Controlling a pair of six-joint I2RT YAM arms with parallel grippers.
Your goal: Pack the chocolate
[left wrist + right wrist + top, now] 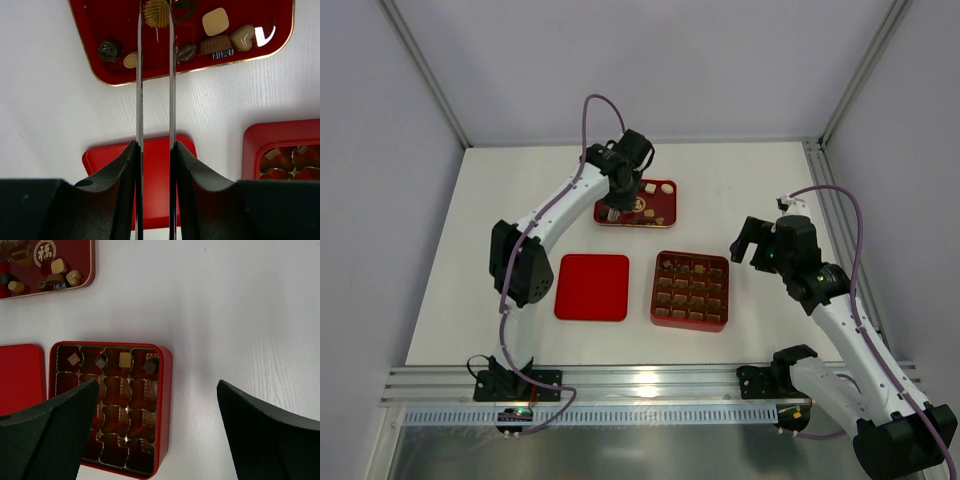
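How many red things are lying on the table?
3: a tray of loose chocolates at the back, a flat lid nearer on the left, and a gridded box right of the lid. Nothing seems hidden.

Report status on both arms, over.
Left gripper straddling ridged tan chocolate in tray, grip unconfirmed. Right gripper open, beside box. Box uncovered, lid aside.

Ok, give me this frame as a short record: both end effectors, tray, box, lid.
left end effector: over the tray, fingers flanking a ridged tan chocolate; grip unclear
right end effector: open, above the table beside the gridded box
tray: several loose chocolates
gridded box: four pieces in one edge row
lid: flat beside the box, apart
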